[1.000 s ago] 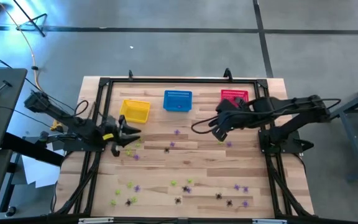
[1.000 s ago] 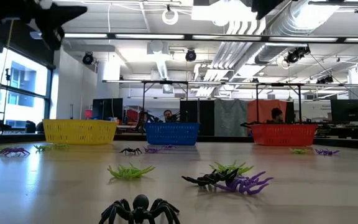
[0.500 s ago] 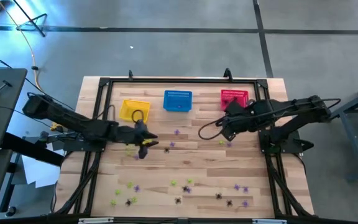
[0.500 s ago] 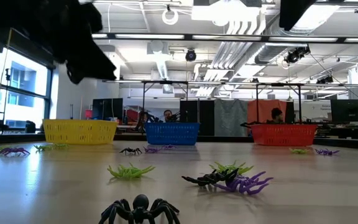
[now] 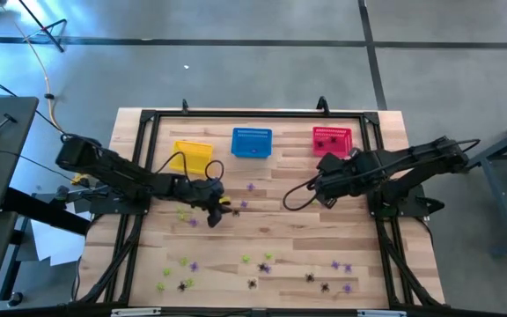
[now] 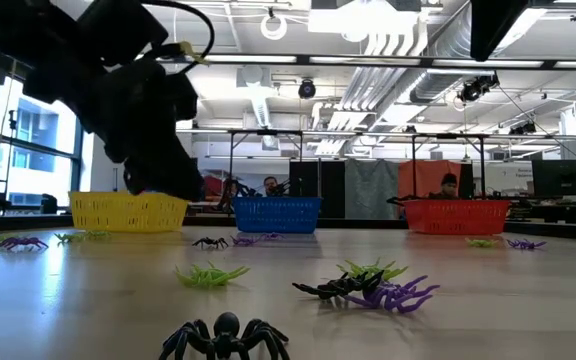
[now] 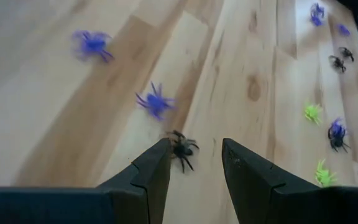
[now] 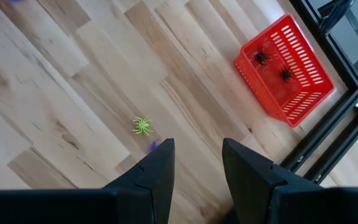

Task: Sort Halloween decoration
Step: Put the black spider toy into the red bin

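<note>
Left gripper [image 7: 194, 163] is lining up on a black spider [image 7: 181, 148], jaws spread and empty.

The spider is lying on the table [image 5: 280, 224] just beside one finger [image 7: 156, 168], off-centre, so a closing jaw is risking flicking it away or pinching only a leg; a purple spider [image 7: 155, 102] is sitting near. Other spiders are lying scattered across the table. Right gripper [image 8: 196, 163] is hovering near the red basket [image 8: 288, 67], also spread and empty, over a green spider [image 8: 142, 126].
</note>
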Robot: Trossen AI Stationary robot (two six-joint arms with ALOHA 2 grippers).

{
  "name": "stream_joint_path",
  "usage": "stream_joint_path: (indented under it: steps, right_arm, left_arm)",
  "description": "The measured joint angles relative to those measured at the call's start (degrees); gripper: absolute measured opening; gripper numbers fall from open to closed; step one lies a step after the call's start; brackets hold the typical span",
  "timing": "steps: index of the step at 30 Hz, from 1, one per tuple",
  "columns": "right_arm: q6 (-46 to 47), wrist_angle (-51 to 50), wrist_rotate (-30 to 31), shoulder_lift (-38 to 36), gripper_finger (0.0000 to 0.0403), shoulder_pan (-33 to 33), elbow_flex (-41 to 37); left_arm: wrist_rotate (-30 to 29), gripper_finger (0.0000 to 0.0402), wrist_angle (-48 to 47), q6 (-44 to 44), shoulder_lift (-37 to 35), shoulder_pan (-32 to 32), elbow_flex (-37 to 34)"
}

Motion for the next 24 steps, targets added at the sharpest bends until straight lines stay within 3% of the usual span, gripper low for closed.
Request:
stream_joint_path:
  steps: [6, 13, 19, 24]
  right_arm:
    - [-1.0, 0.0, 0.0, 0.0, 0.013, 0.0, 0.0]
    - [-1.2, 0.0, -0.3, 0.0, 0.013, 0.0, 0.0]
    - [-2.6, 0.0, -0.3, 0.0, 0.013, 0.0, 0.0]
    - [-3.0, 0.0, -0.3, 0.0, 0.013, 0.0, 0.0]
  left_arm:
    - [-0.5, 0.0133, -2.3, 6.3, 6.6, -1.9, 6.4]
    - [-1.0, 0.0133, -18.6, 12.7, 14.2, -2.8, 17.5]
    - [-5.2, 0.0133, -29.3, 18.0, 16.3, -3.5, 24.4]
    - [-8.3, 0.0133, -33.6, 20.4, 16.3, -3.7, 25.9]
